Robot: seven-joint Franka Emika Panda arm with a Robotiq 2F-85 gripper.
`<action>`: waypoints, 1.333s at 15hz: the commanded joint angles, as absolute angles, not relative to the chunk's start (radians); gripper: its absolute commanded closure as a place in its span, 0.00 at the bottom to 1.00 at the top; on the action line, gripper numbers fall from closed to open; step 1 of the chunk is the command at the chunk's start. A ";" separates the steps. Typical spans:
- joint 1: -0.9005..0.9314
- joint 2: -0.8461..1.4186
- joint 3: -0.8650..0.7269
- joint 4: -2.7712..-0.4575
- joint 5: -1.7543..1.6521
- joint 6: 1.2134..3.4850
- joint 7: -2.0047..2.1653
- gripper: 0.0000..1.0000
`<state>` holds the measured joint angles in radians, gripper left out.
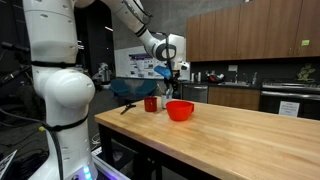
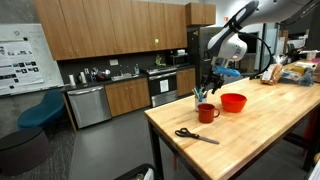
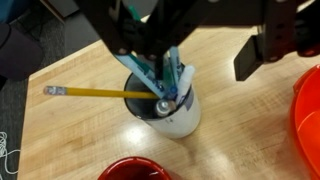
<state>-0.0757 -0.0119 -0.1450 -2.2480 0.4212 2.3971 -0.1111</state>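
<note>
While the fingers straddle a teal pen inside the white cup, a skewed lift could topple it

No writing can be read in any view. In an exterior view, a white wall poster with rows of small figures and dark print hangs beside the brown wooden cabinets, too small to make out. In an exterior view, a white-and-blue poster on the far wall and a white paper sheet on the dark oven front are just as blurred.
</note>
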 commanded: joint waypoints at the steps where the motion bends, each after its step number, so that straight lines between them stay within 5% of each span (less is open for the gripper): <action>1: -0.087 -0.059 -0.134 -2.280 0.454 2.369 -0.101 0.01; 5: -0.085 -0.076 -0.135 -2.296 0.467 2.367 -0.100 0.00; 6: -0.085 -0.077 -0.135 -2.299 0.468 2.371 -0.100 0.24; 8: -0.084 -0.082 -0.135 -2.303 0.471 2.374 -0.099 0.32; 16: -0.081 -0.103 -0.135 -2.309 0.471 2.375 -0.102 0.94; 20: -0.077 -0.123 -0.132 -2.310 0.467 2.375 -0.102 0.97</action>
